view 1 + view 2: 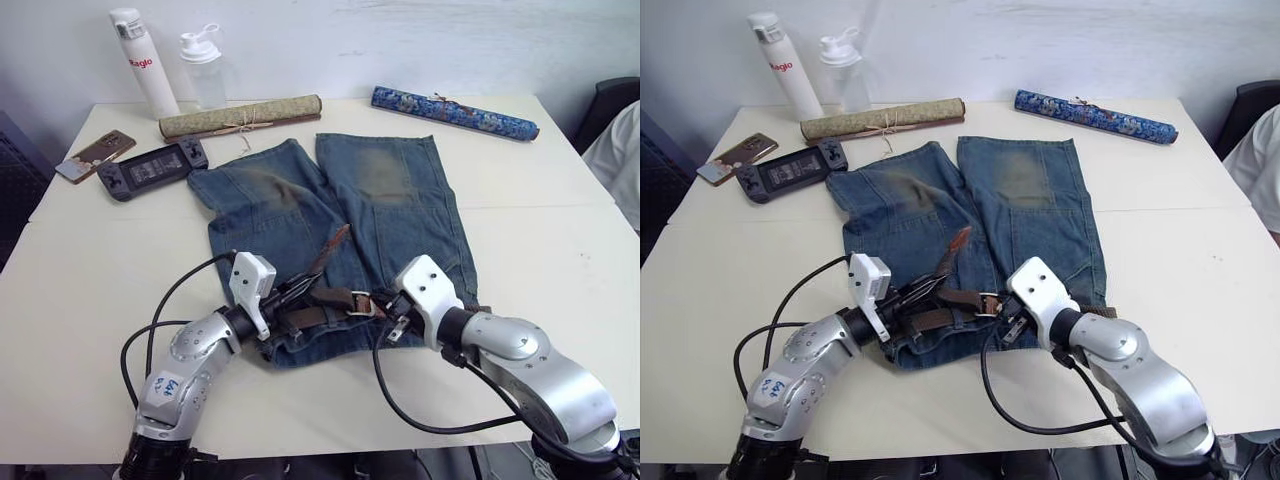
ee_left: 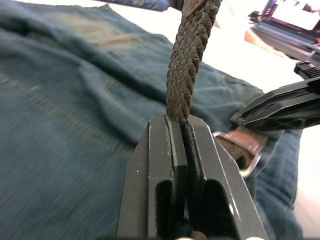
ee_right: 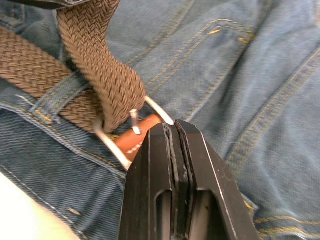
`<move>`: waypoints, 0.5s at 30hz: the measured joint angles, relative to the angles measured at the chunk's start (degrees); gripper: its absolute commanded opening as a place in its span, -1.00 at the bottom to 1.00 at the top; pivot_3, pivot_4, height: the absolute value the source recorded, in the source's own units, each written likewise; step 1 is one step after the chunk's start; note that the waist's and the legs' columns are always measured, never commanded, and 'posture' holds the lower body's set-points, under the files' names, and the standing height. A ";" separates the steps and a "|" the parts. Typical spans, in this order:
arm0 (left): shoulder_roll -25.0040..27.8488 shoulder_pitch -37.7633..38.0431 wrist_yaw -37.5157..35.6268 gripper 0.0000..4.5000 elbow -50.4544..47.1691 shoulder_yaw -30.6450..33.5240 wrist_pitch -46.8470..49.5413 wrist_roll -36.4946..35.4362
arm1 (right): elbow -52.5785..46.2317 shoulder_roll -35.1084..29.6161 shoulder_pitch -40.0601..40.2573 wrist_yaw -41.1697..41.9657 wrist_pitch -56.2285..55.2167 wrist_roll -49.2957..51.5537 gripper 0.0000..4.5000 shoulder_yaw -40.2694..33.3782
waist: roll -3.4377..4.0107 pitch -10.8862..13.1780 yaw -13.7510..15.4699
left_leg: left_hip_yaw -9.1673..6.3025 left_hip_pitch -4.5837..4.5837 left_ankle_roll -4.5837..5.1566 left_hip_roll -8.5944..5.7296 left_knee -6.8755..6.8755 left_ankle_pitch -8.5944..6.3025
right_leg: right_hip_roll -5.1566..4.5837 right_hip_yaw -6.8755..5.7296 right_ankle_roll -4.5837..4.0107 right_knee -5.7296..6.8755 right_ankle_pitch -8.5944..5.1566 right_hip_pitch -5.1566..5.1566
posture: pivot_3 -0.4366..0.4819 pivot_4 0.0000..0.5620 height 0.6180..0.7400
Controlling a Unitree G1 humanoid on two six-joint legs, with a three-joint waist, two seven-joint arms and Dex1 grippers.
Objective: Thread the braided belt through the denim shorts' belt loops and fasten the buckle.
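Note:
The denim shorts [image 1: 380,200] lie flat mid-table with the waistband toward me. The braided belt [image 1: 330,298] runs along the waistband under a belt loop [image 3: 60,92] and passes through the silver buckle [image 3: 132,130]. Its free end [image 1: 330,250] rises over the left leg. My left gripper [image 2: 179,122] is shut on that brown strap [image 2: 192,55], a little left of the buckle [image 1: 362,305]. My right gripper [image 3: 174,127] is shut on the buckle's leather tab from the right side, close to the left gripper [image 1: 290,293].
An olive scroll [image 1: 240,117] and a blue patterned scroll [image 1: 455,111] lie at the back of the table [image 1: 540,250]. A white bottle [image 1: 143,62], a clear bottle [image 1: 203,66], a game console [image 1: 152,168] and a phone [image 1: 96,155] sit back left. A person's sleeve [image 1: 615,160] is at right.

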 measured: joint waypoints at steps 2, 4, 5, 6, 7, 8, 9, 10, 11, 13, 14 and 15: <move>0.76 0.25 -0.07 -1.00 -0.01 0.28 -0.01 0.00 | 0.00 0.20 -0.05 -0.84 0.02 -0.20 -0.99 1.27 | 0.00 0.00 -0.05 | 0.00 0.00 0.00 0.00 0.00 0.00 | 0.00 0.01 0.00 -0.01 0.00 0.01 | -0.05 -0.47 0.63; 1.43 0.60 -0.12 -1.00 -0.01 0.86 -0.01 0.00 | 0.00 0.45 -0.04 -1.54 0.15 -0.22 -0.99 1.86 | 0.00 0.00 -0.08 | 0.00 0.00 0.00 0.01 -0.02 0.00 | 0.00 0.00 0.00 -0.01 0.00 0.00 | -0.05 -0.47 0.63; 1.59 0.70 -0.12 -1.00 -0.01 1.04 -0.01 0.00 | 0.00 0.50 -0.04 -1.94 0.17 -0.27 -0.99 1.86 | 0.00 0.00 -0.08 | 0.00 0.00 0.00 0.01 -0.02 0.00 | 0.01 0.00 0.00 -0.01 0.00 0.00 | -0.05 -0.47 0.63; 1.68 0.80 -0.13 -1.00 -0.01 1.16 -0.01 0.00 | 0.00 0.52 -0.03 -2.28 0.19 -0.32 -0.99 1.88 | 0.00 0.00 -0.08 | 0.00 0.00 0.00 0.01 -0.03 0.00 | 0.01 0.00 0.00 -0.01 0.00 0.00 | -0.05 -0.47 0.63; 1.83 0.93 -0.23 -1.00 -0.02 1.31 -0.01 0.00 | 0.00 0.53 -0.02 -2.63 0.22 -0.47 -0.99 2.01 | 0.00 0.00 -0.08 | -0.01 0.00 0.00 0.02 -0.03 0.00 | 0.01 0.00 0.00 -0.02 0.00 0.00 | -0.05 -0.47 0.63; 2.13 1.10 -0.40 -1.00 -0.06 1.45 -0.01 0.00 | 0.01 0.55 0.02 -3.05 0.27 -0.59 -0.99 2.22 | 0.00 0.00 -0.14 | 0.00 0.00 0.00 0.02 -0.04 0.00 | 0.01 0.00 0.00 -0.02 0.00 0.00 | -0.05 -0.47 0.63; 2.34 1.20 -0.51 -1.00 -0.12 1.52 -0.01 0.00 | 0.01 0.59 0.06 -3.32 0.30 -0.68 -0.99 2.41 | 0.00 0.00 -0.16 | 0.00 0.00 -0.01 0.02 -0.05 0.00 | 0.01 0.00 0.00 -0.02 0.00 -0.01 | -0.05 -0.47 0.63; 2.76 1.40 -0.63 -1.00 -0.44 1.53 0.02 -0.01 | 0.03 0.68 0.07 -3.73 0.31 -0.88 -0.99 3.03 | 0.00 0.00 -0.19 | 0.00 0.01 -0.01 0.03 -0.06 0.00 | 0.02 0.00 0.00 -0.02 0.00 -0.01 | -0.05 -0.47 0.63; 3.11 1.54 -0.81 -1.00 -0.73 1.53 0.02 -0.02 | 0.07 0.99 0.06 -4.01 0.33 -1.16 -0.99 3.62 | 0.00 0.00 -0.21 | 0.00 0.01 -0.01 0.04 -0.07 0.00 | 0.02 0.00 0.00 -0.03 0.00 -0.01 | -0.05 -0.47 0.63; 3.36 1.63 -1.05 -1.00 -0.83 1.51 0.04 -0.02 | 0.46 1.73 -0.03 -4.53 0.34 -1.33 -0.99 4.54 | 0.00 0.00 -0.18 | 0.00 0.01 -0.02 0.03 -0.06 0.01 | 0.02 0.00 0.00 -0.03 0.00 -0.01 | -0.05 -0.47 0.63; 3.42 1.68 -1.08 -1.00 -0.85 1.49 0.07 -0.02 | 1.10 2.38 -0.43 -5.00 0.34 -1.55 -0.99 5.29 | 0.00 0.00 -0.20 | 0.00 0.01 -0.02 0.03 -0.06 0.01 | 0.02 0.00 0.00 -0.03 0.00 -0.01 | -0.05 -0.47 0.63; 3.43 1.67 -1.11 -1.00 -0.90 1.42 0.09 -0.02 | 1.55 3.14 -0.77 -5.37 0.34 -1.86 -0.99 6.08 | 0.00 0.00 -0.21 | 0.01 0.01 -0.02 0.02 -0.06 0.01 | 0.02 0.01 0.00 -0.02 0.00 -0.01 | -0.05 -0.47 0.63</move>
